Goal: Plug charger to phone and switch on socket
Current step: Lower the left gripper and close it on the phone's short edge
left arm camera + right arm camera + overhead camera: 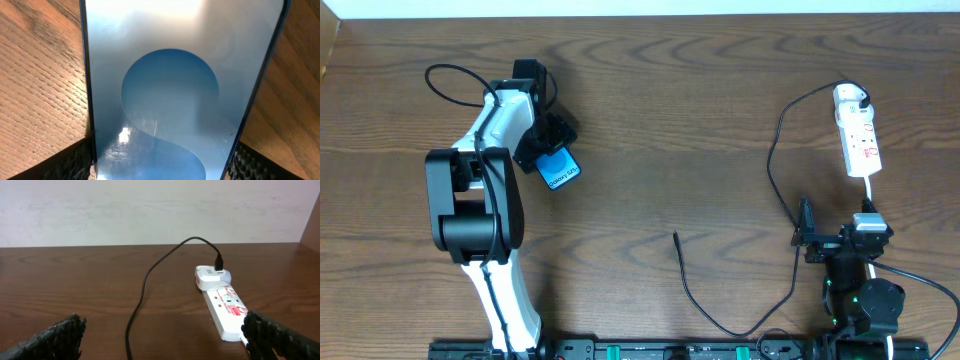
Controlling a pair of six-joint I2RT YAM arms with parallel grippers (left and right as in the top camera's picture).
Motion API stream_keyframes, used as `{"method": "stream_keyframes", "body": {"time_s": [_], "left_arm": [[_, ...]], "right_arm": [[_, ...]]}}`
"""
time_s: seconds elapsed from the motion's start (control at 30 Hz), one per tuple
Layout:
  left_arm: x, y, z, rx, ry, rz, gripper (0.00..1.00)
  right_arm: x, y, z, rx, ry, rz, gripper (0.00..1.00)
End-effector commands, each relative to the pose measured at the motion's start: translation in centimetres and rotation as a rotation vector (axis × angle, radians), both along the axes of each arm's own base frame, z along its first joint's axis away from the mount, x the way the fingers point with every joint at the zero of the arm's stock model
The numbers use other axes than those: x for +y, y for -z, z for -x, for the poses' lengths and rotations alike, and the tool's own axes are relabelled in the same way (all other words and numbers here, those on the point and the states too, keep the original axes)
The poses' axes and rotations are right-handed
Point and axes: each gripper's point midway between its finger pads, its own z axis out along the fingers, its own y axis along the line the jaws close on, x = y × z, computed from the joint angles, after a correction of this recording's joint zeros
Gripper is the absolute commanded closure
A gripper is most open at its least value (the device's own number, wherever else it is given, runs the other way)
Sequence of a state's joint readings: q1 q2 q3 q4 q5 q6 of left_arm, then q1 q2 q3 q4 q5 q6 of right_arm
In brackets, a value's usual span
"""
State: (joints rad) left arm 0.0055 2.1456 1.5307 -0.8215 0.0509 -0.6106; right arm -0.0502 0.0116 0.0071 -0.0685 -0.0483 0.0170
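The phone [559,169], blue-screened, is held in my left gripper [545,150] at the table's left; in the left wrist view the phone [175,90] fills the space between both finger pads. The black charger cable [780,140] runs from a white adapter on the socket [858,132] down the right side and curves to its loose connector tip [675,236] lying mid-table. My right gripper [830,240] is open and empty at the front right, just below the socket. In the right wrist view the socket [225,311] lies ahead to the right, with the cable [145,285] running between the fingers.
The socket's white cord [871,190] runs from the strip toward the right arm. A thin black robot cable [445,85] loops at the far left behind the left arm. A pale wall [150,210] stands beyond the table's far edge.
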Motion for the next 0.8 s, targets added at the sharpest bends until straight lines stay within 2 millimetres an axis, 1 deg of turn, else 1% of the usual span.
{"method": "stream_keyframes", "body": {"time_s": [0.0,0.3,0.43,0.77], "left_arm": [[0.42,1.88,1.88,0.074,-0.02,-0.014,0.17],[0.41,1.88,1.88,0.074,-0.02,-0.013,0.17],[0.41,1.88,1.88,0.074,-0.02,-0.013,0.21],[0.41,1.88,1.88,0.074,-0.02,-0.013,0.27]], "right_arm": [[-0.11,0.03,0.03,-0.001,0.005,0.011,0.01],[-0.11,0.03,0.03,-0.001,0.005,0.011,0.01],[-0.11,0.03,0.03,-0.001,0.005,0.011,0.01],[-0.11,0.03,0.03,-0.001,0.005,0.011,0.01]]}}
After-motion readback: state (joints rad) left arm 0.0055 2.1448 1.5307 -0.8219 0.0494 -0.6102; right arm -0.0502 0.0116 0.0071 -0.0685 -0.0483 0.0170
